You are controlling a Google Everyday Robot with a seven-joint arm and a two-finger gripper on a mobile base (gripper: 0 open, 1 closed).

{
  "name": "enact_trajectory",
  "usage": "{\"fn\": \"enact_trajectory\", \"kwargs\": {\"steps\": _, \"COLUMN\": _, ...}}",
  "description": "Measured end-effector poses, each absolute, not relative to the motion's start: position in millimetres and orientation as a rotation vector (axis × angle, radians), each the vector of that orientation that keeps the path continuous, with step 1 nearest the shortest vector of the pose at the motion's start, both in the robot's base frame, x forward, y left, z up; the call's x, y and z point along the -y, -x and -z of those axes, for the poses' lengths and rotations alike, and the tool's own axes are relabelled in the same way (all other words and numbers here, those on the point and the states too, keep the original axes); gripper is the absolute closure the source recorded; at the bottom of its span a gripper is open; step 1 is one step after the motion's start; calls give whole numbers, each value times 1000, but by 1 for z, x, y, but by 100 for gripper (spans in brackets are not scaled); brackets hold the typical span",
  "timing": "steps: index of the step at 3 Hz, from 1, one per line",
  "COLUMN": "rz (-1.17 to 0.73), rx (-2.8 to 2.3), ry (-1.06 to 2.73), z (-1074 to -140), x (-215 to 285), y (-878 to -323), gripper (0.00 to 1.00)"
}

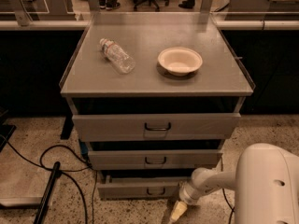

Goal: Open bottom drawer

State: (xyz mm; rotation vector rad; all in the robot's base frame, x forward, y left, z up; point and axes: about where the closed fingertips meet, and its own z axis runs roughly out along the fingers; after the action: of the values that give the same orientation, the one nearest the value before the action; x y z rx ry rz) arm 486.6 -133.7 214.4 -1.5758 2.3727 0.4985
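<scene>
The bottom drawer (135, 189) is the lowest and narrowest of three grey drawer fronts, with a small dark loop handle (155, 191). It stands a little out from the cabinet, with a dark gap above its front. My gripper (178, 212) is a pale tip on the end of the white arm (210, 182). It hangs just off the drawer's lower right corner, near the floor, right of and below the handle and apart from it.
The middle drawer (155, 159) and top drawer (156, 126) also stand slightly out. A plastic bottle (116, 55) and a white bowl (180, 60) lie on the cabinet top. Black cables (56, 155) and a dark pole (47, 192) lie on the floor at left.
</scene>
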Motion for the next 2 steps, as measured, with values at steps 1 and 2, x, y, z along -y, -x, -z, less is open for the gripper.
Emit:
{"fn": "enact_trajectory", "kwargs": {"steps": 1, "rz": -501, "rx": -2374, "ry": 1578, "z": -214, "x": 134, "y": -484, "gripper": 0}}
{"fn": "enact_trajectory", "kwargs": {"steps": 2, "rz": -460, "rx": -2318, "ry": 1594, "z": -217, "x": 122, "y": -500, "gripper": 0}}
